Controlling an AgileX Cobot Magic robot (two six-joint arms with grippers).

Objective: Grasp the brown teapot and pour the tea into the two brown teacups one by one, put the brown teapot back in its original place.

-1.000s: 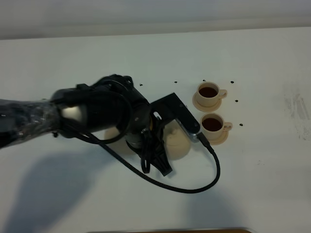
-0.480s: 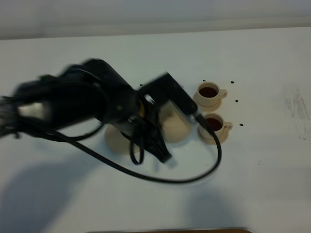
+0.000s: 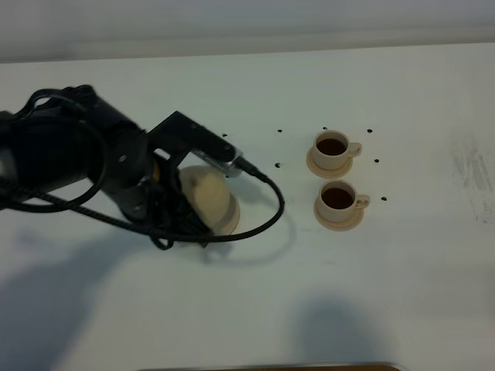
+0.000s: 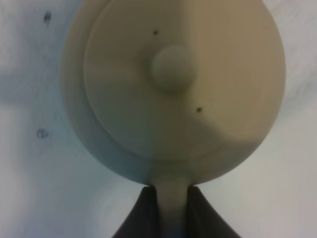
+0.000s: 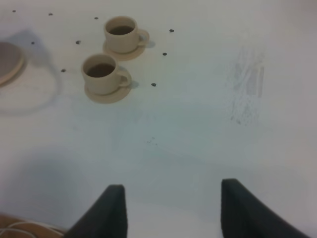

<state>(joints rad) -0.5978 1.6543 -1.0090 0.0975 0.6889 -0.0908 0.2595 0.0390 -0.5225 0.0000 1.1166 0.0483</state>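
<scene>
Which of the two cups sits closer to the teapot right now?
The nearer-camera teacup, directly below the other teacup in the high view; it sits closer to the teapot. Both hold dark tea.

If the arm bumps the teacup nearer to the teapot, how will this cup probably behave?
The nearer teacup looks like stiff ceramic, so it would probably slide or chip rather than bend. It holds dark tea, so a bump may spill it. It sits on its small saucer and might slip off that.

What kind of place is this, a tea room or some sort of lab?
Probably a robot test bench rather than a tea room: a bare white table, a black robot arm trailing a loose cable, and only a teapot with two filled teacups.
</scene>
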